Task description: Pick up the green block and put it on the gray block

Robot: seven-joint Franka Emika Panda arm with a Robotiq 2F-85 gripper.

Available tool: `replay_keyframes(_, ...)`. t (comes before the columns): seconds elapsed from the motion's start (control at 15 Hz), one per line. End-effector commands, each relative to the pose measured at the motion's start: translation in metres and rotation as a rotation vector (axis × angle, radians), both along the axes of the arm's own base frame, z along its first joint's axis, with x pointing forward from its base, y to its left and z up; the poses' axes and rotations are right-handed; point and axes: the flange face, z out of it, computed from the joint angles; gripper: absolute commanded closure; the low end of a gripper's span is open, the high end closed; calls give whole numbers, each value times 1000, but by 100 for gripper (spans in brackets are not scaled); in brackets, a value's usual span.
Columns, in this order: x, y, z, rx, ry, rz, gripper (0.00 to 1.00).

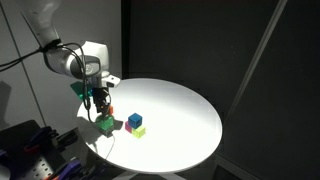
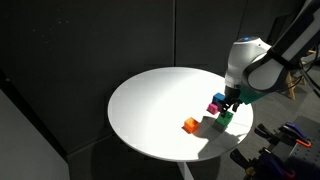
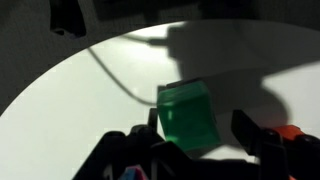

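The green block (image 3: 187, 113) rests on a gray block on the white round table (image 1: 175, 105) near its edge; both exterior views show it (image 1: 104, 124) (image 2: 225, 118). My gripper (image 3: 197, 128) hangs just above it with a jaw on each side. The left finger (image 3: 150, 128) is against the block's side. The right finger (image 3: 246, 126) stands apart from it with a visible gap, so the gripper is open. A pale cube that looks like the gray block (image 2: 209, 122) sits under the green one in an exterior view. It is hidden in the wrist view.
An orange block (image 2: 189, 125) lies beyond the pale cube, and its corner shows past the right finger (image 3: 290, 131). A blue block (image 1: 134, 120) and a lime block (image 1: 138, 130) sit close together toward the table's middle. A cable's shadow falls across the tabletop.
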Motion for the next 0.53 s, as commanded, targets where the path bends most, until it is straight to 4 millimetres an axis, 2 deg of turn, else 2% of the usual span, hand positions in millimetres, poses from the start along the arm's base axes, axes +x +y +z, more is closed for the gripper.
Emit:
replay_keyframes(0.0,3,0,1,-5,-15,2,0)
replay_keyframes(0.47,-7,6,6,13,16,44,0)
